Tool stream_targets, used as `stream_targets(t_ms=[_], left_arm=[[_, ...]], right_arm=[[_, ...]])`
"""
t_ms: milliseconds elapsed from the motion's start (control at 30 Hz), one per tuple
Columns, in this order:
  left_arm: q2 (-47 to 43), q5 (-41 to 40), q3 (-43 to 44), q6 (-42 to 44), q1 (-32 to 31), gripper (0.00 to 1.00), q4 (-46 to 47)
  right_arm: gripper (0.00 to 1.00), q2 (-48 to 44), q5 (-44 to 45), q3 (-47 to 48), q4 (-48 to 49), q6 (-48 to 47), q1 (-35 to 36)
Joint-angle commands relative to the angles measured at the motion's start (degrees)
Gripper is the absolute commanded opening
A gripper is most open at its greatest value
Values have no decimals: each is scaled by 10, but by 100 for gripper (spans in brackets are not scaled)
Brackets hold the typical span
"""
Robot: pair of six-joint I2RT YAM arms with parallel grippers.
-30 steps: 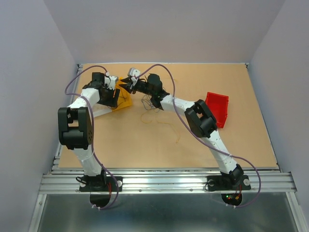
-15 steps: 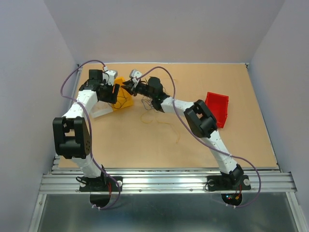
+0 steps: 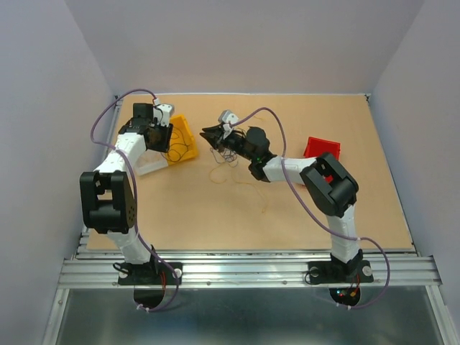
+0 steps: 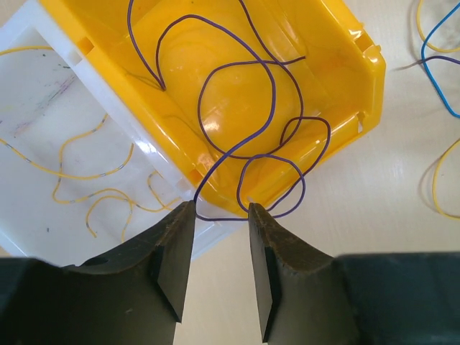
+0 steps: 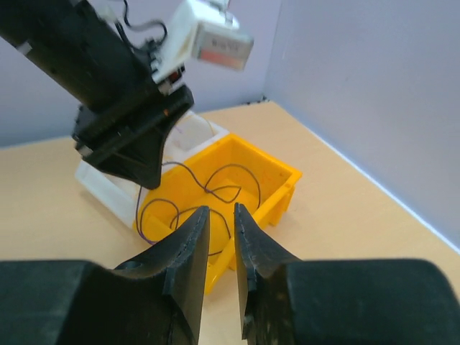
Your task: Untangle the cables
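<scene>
A thin purple wire [image 4: 273, 100] lies looped in the yellow bin [image 4: 345, 43], with one loop hanging over its near rim. My left gripper [image 4: 221, 212] is open and empty just in front of that loop. It sits at the bin in the top view [image 3: 167, 136]. A small bunch of thin dark and orange-tan cables [image 3: 228, 159] lies on the table to the bin's right. My right gripper [image 3: 208, 134] hovers above that bunch. In the right wrist view [image 5: 221, 215] its jaws stand a narrow gap apart with nothing between them. It faces the yellow bin [image 5: 280, 180].
A white tray [image 4: 43, 108] with thin yellow wires sits against the yellow bin's left side. A blue wire [image 4: 431, 79] and a yellow wire [image 4: 438, 180] lie on the table to the right. A red bin [image 3: 323, 151] stands at the right. Loose orange strands [image 3: 248, 188] trail toward the front.
My right gripper has pulled back to the right, away from the yellow bin. My left gripper has shifted slightly and stays at the bin.
</scene>
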Motion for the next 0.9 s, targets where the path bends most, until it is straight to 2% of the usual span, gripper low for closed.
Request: stream_targets(t_ms=[0,133,367,400,500,533,733,867], left_arm=[[9,-21,25,-5,-2,46,14],[5,-43,20,-6,-2,47,25],[14,-53,22,-6,-2,44,26],[15,-56,22,-5,-2,41,27],[15,-57,22,-3,-2,13,28],[14,-56,23,-4,-2,0,29],[10,-44,30,-7,-2,0,24],[16,-20,68,-20,-2,0,5]], right_arm=[[26,-64,12,-67,81,11,-3],[26,-105,24,-120,88,7,-4],[26,-123,27,-142,94,2,-4],[25,-124,26,-143,94,4,-3],[25,-124,25,-144,96,3,-4],[25,-123,25,-145,96,3,-4],[24,-119,29,-142,97,6,-4],[23,-113,38,-139,97,7,-3]])
